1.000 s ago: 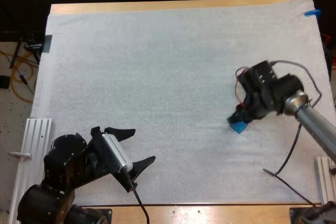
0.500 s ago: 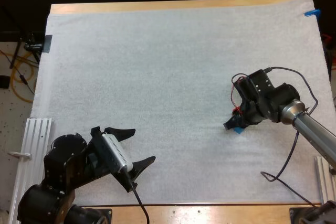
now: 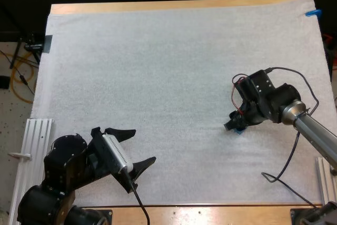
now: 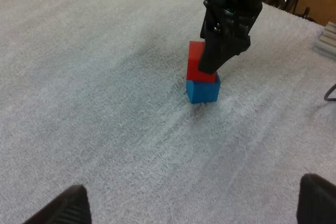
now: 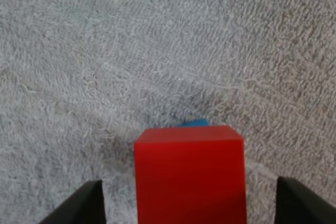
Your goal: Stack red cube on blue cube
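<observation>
The red cube [image 4: 199, 59] rests on top of the blue cube [image 4: 202, 92] on the white mat [image 3: 158, 67], right of its middle. My right gripper [image 3: 235, 125] is low over the stack, and a sliver of the blue cube [image 3: 240, 129] peeks out under it. In the right wrist view the red cube [image 5: 189, 171] sits between my fingers [image 5: 79, 205], which stand apart and clear of its sides, so this gripper is open. The blue cube [image 5: 195, 123] shows just past the red one. My left gripper [image 3: 138, 147] is open near the mat's front left.
A metal rail [image 3: 31, 140] lies off the mat's left edge. A loose black cable [image 3: 284, 167] trails on the mat in front of the right arm.
My right gripper has come down and slightly left, over the blue cube, and covers more of it. The left arm has not moved.
</observation>
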Controlling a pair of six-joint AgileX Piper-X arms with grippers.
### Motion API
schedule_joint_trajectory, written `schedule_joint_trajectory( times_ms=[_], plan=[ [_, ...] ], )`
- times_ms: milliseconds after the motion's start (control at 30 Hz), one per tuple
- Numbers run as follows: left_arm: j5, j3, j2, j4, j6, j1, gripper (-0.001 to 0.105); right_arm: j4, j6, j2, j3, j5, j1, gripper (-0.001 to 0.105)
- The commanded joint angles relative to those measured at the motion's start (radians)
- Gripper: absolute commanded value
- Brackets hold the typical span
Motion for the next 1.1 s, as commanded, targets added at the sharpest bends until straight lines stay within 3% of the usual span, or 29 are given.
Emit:
schedule_joint_trajectory(
  times_ms=[0, 167, 333, 567, 700, 900, 1067],
  plan=[
    [0.012, -0.006, 0.002, -0.004, 0.003, -0.005, 0.076, 0.018, 0.006, -0.020, -0.019, 0.000, 0.001, 0.063],
    [0.003, -0.006, 0.002, -0.012, 0.000, -0.005, 0.076, -0.002, 0.006, -0.082, -0.058, 0.000, -0.003, 0.063],
    [-0.087, -0.006, 0.040, -0.066, -0.034, 0.051, 0.076, -0.093, 0.006, -0.114, -0.100, 0.000, -0.056, 0.063],
    [-0.087, -0.025, 0.135, -0.156, -0.034, 0.283, 0.076, -0.131, 0.006, -0.126, -0.143, -0.009, -0.250, 0.063],
    [-0.087, -0.080, 0.146, -0.169, -0.034, 0.381, 0.076, -0.128, 0.006, -0.183, -0.143, -0.096, -0.409, 0.063],
    [-0.100, -0.141, 0.126, -0.165, -0.034, 0.414, 0.076, -0.097, -0.017, -0.329, -0.143, -0.111, -0.594, 0.063],
    [-0.143, -0.144, 0.077, -0.106, -0.034, 0.414, 0.076, -0.078, -0.053, -0.486, -0.143, -0.111, -0.626, 0.063]
  ],
)
